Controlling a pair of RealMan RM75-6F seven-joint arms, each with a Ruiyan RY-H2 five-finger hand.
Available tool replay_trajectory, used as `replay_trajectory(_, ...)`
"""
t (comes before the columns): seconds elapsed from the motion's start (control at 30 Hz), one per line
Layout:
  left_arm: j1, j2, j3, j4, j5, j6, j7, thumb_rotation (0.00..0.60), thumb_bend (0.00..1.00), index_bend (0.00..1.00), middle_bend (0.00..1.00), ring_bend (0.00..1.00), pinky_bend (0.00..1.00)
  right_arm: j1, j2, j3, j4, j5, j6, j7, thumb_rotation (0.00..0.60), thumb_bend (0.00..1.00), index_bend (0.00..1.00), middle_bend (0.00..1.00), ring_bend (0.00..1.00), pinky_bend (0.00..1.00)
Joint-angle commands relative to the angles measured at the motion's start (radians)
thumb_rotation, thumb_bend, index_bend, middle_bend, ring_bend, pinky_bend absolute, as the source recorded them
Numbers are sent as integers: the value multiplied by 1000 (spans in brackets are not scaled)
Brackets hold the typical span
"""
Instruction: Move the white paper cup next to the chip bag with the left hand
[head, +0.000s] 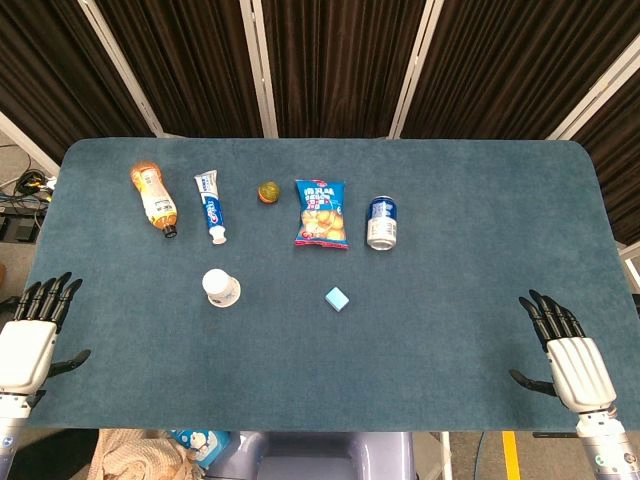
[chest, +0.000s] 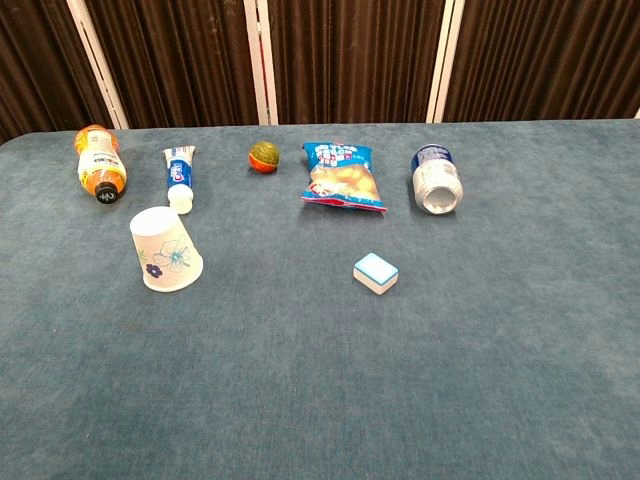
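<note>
- The left hand (head: 28, 335) hovers above the near left corner of the blue table (head: 470, 300). Its fingers are spread apart and it holds nothing.
- The right hand (head: 565, 350) hovers above the near right corner, fingers spread too, with nothing in it.
- The white paper cup (head: 221, 288) with a flower picture stands upside down, ahead of the left hand and off toward the right hand. Nothing touches it.
- The chip bag (head: 321, 213) lies flat farther from the left hand than the cup, well apart from the cup.
- A blue can (head: 382, 222) lies just beside the bag, on the right hand's side.
- A small blue and white block (head: 338, 298) sits between the cup and the right hand.
- Far ahead of the left hand lie an orange bottle (head: 153, 198), a toothpaste tube (head: 210, 204) and a little orange and green ball (head: 268, 192).
</note>
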Motion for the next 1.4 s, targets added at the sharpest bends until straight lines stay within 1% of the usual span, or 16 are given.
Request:
replay_trajectory(0.03, 0, 0, 0, 0, 0, -1, 0, 600, 67, 0, 0, 0, 0, 0, 0, 0, 0, 0, -1, 0, 600, 90, 0, 0, 0, 115)
replay_trajectory(0.4, -1, 8, 6, -5, 13, -6, 7, 600, 66, 0, 0, 0, 0, 3, -1, 0, -4, -3, -2, -4, 600, 90, 0, 0, 0, 115)
replay_trajectory(0.57, -47, 23, -10, -31, 20, -63, 45, 600, 46, 0, 0, 0, 4, 7, -3, -1, -8, 1, -15, -14, 600, 90, 0, 0, 0, 115)
replay_trajectory(0.63, -83, 38, -24, -63, 5, -117, 78, 600, 45, 0, 0, 5, 43, 6, -4, -1, -10, -1, -12, -13, 600, 90, 0, 0, 0, 115)
replay_trajectory(0.7, -120, 46, -42, -88, -12, -165, 117, 600, 45, 9, 16, 39, 146, 7, -3, -2, -9, -3, -12, -12, 600, 90, 0, 0, 0, 115)
replay_trajectory(0.73, -137, 47, -52, -98, -22, -187, 133, 600, 46, 12, 24, 52, 172, 7, -4, -3, -9, -3, -13, -12, 600, 90, 0, 0, 0, 115)
replay_trajectory(0.8, -177, 44, -77, -123, -57, -242, 162, 600, 48, 18, 51, 64, 196, 8, -3, -4, -8, -3, -17, -11, 600, 90, 0, 0, 0, 115)
replay_trajectory(0.9, -269, 21, -140, -158, -162, -356, 241, 600, 61, 23, 81, 72, 201, 7, 2, -4, -7, -1, -17, -4, 600, 90, 0, 0, 0, 115)
replay_trajectory(1.0, -338, -8, -176, -158, -235, -426, 317, 600, 68, 35, 102, 94, 228, 4, 4, -4, -7, -1, -10, 2, 600, 90, 0, 0, 0, 115)
replay_trajectory(1.1, -398, -42, -203, -151, -321, -485, 374, 600, 68, 43, 106, 95, 231, 2, 4, -4, -5, -2, -5, 5, 600, 90, 0, 0, 0, 115)
replay_trajectory(1.23, -471, -88, -222, -133, -439, -547, 443, 600, 68, 52, 126, 95, 231, -1, 5, -4, -2, 3, -4, 11, 600, 90, 0, 0, 0, 115)
replay_trajectory(1.4, -539, -129, -220, -122, -562, -578, 518, 600, 75, 78, 150, 100, 231, -7, 8, -3, 2, 7, 6, 22, 600, 90, 0, 0, 0, 115)
